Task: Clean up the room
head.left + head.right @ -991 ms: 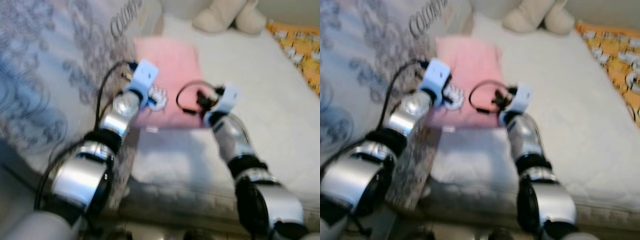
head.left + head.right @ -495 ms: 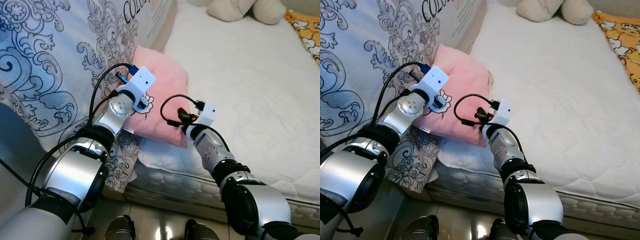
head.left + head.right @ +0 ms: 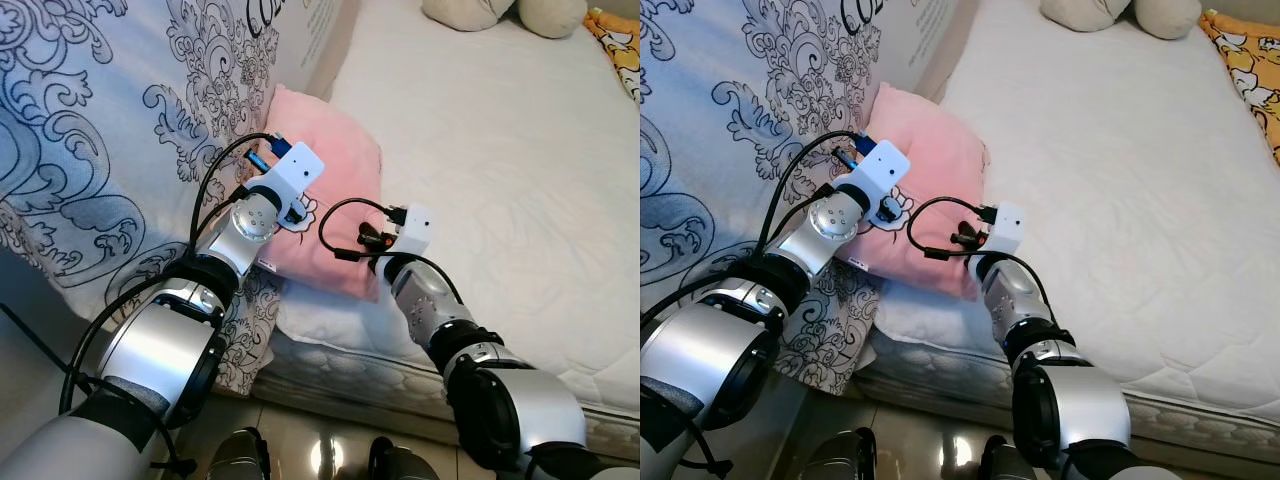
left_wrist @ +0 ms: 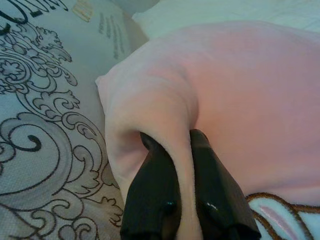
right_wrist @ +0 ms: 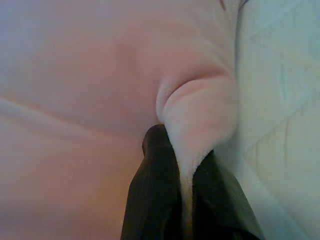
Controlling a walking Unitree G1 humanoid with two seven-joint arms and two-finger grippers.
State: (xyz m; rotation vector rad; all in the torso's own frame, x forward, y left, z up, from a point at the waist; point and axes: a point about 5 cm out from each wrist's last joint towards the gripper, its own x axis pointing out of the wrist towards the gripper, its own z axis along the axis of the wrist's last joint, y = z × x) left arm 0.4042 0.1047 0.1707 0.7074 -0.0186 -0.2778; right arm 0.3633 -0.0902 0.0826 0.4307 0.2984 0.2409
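Observation:
A soft pink pillow (image 3: 335, 150) with a cartoon print lies at the left edge of a white mattress (image 3: 500, 150), against a patterned quilt (image 3: 100, 140). Both grippers pinch folds of it. My left gripper (image 4: 182, 145) is shut on a fold at the pillow's left side, its black fingers (image 4: 157, 190) on either side of the fabric. At the pillow's near right corner my right gripper (image 5: 182, 150) is shut on another fold, beside the white sheet. Both wrists (image 3: 290, 175) reach over the bed's near edge.
The white and blue patterned quilt hangs down the bed's left side to the floor. A beige plush toy (image 3: 500, 12) lies at the far end of the mattress, with an orange printed cloth (image 3: 625, 30) at the far right. Shiny floor tiles (image 3: 320, 455) are below me.
The camera has steadied and tilted down; the scene is sharper. Both grippers stay clamped on the pink pillow, which now sits lower and at a new angle by the quilt.

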